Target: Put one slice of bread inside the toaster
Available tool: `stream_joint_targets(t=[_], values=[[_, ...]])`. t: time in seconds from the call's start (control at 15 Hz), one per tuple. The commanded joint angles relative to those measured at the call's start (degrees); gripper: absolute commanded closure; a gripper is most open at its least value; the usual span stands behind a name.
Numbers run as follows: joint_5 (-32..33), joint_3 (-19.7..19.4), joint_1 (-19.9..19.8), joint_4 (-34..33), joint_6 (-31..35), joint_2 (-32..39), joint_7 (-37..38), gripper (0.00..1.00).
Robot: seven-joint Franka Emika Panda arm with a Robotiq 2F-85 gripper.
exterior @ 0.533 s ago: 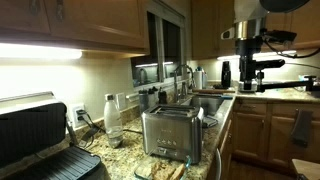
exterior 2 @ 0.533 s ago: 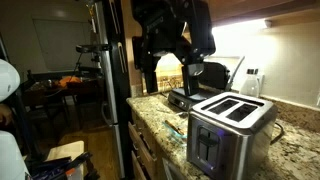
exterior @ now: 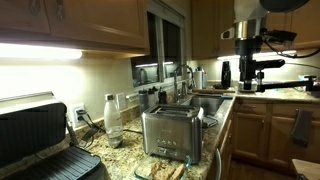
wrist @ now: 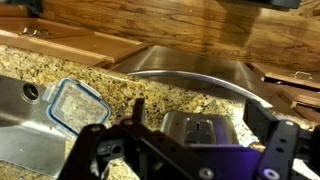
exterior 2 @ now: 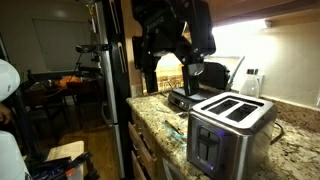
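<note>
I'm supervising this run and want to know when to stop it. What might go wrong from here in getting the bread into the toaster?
1. The slice of bread lies flat on the granite counter in front of the toaster. The open fingers may shove it along instead of pinching it.
2. The toaster's top slots look narrow, so a tilted slice could catch on the rim.
3. The bottle nearby could be knocked over.

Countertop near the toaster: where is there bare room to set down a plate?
Bare granite lies between the counter's front edge and the toaster, and between the contact grill and the toaster. Crowded: the back wall, with the bottle and cords.
</note>
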State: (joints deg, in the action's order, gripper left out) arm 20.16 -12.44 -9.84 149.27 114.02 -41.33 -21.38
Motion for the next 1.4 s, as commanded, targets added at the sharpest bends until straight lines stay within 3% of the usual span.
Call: stream_joint_targets(t=[0.0,0.73,1.33], values=[[0.2,-0.3,0.4,-0.1,-0.2,0.0,0.2,0.0],[-1.2,0.4,1.1,-0.3,0.9,1.7,2.4,0.0],[-5.9,4.2,4.0,-1.0,4.1,7.7,7.9,0.0]])
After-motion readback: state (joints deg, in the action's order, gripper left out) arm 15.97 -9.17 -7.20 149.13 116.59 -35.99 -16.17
